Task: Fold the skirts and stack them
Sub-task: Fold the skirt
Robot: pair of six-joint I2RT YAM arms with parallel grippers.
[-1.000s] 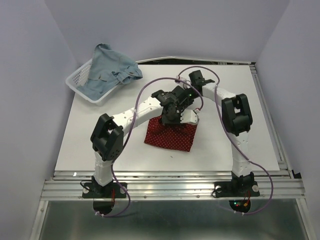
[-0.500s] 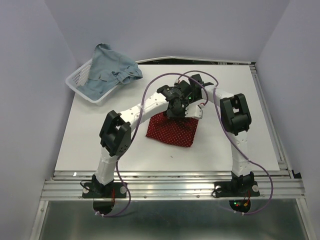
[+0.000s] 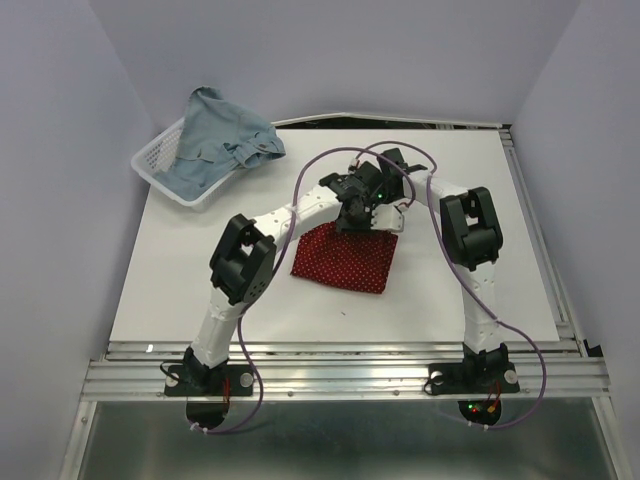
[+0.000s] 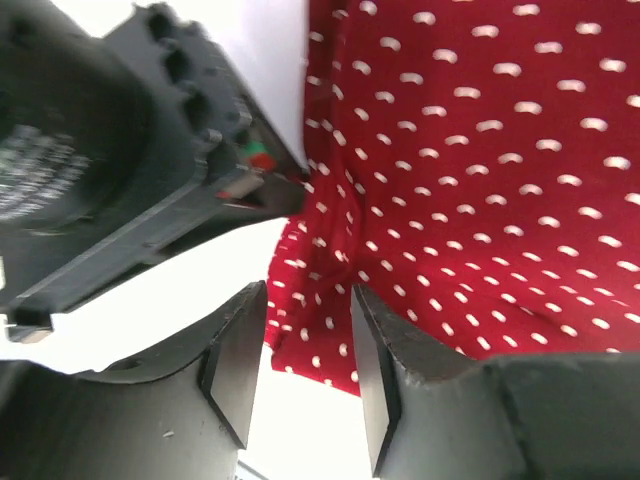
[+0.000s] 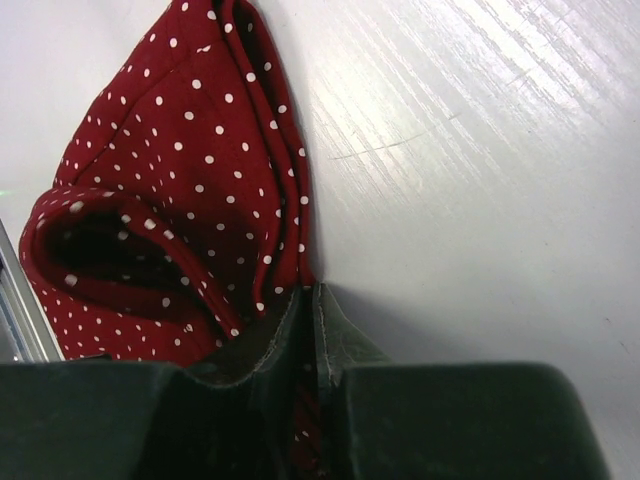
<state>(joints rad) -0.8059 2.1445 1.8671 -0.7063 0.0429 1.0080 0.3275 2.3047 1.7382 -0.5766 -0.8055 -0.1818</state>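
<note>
Your right gripper (image 5: 311,300) is pinched tight on the red skirt (image 5: 170,200). Its two fingers meet with only a sliver of dotted cloth between them. They grip a folded edge where several layers bunch, and one loop of fabric gapes open beside the grip.

Your left gripper (image 4: 308,295) sits just beside it with its jaws parted to a middling gap. The skirt's corner lies behind that gap, but neither pad presses on it, so this gripper holds nothing.

From above you see both grippers crowded together over the skirt's far edge, toward its right corner. The red skirt lies on the table (image 3: 470,290) near the middle, folded into a rough rectangle. Its long axis runs left to right across the table, dipping slightly toward the arm bases at the right end. Its short sides face left and right.

The denim skirt (image 3: 220,140) is well apart from all this, at the table's far left corner. It is heaped, crumpled, in the white mesh basket (image 3: 150,165). It covers most of the basket and spills over the right rim toward the table. You cannot tell which way its waist points, and its buttons are too small to make out.
</note>
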